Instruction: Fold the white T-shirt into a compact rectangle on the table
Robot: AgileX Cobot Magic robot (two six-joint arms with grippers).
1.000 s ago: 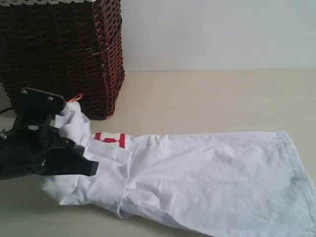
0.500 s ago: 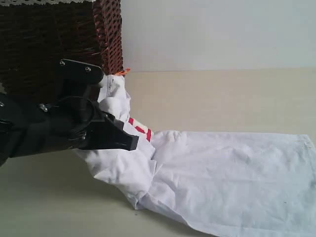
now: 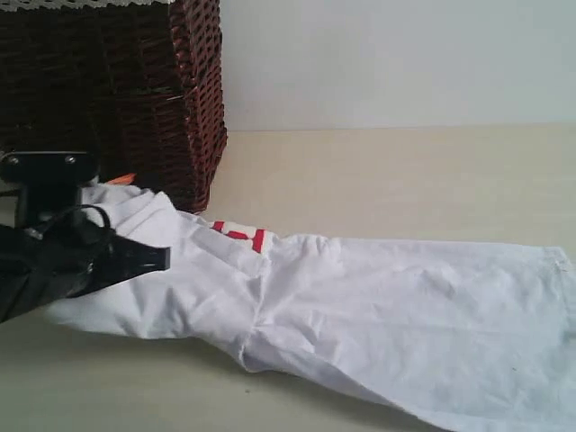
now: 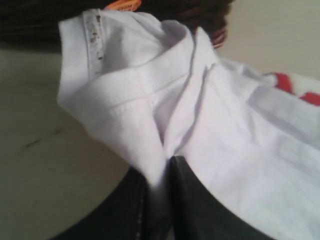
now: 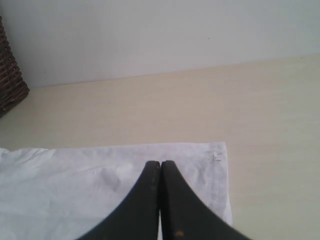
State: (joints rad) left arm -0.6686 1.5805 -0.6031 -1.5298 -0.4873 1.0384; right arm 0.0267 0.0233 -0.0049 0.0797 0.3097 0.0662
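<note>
The white T-shirt (image 3: 387, 315) lies stretched across the table (image 3: 405, 175), plain side mostly up, with a strip of red-outlined letters (image 3: 238, 235) showing at a fold. My left gripper (image 3: 155, 259) is at the shirt's left end, low over the table, shut on a pinch of cloth beside the ribbed neck (image 4: 145, 85); cloth fills the gap at its tips (image 4: 162, 167). The orange neck tag (image 4: 122, 5) sticks out past the collar. My right gripper (image 5: 160, 164) is shut with nothing in it, hovering over the shirt's hem corner (image 5: 215, 155). It does not show in the exterior view.
A dark brown wicker basket (image 3: 108, 90) stands at the back left, right behind the collar end and the left gripper; its corner also shows in the right wrist view (image 5: 10, 80). A pale wall (image 3: 405, 54) backs the table.
My left gripper, still holding the collar end, lifted and swung right half a second ago, then dropped back down and left. The shirt's left end now lies lower and more stretched out.
</note>
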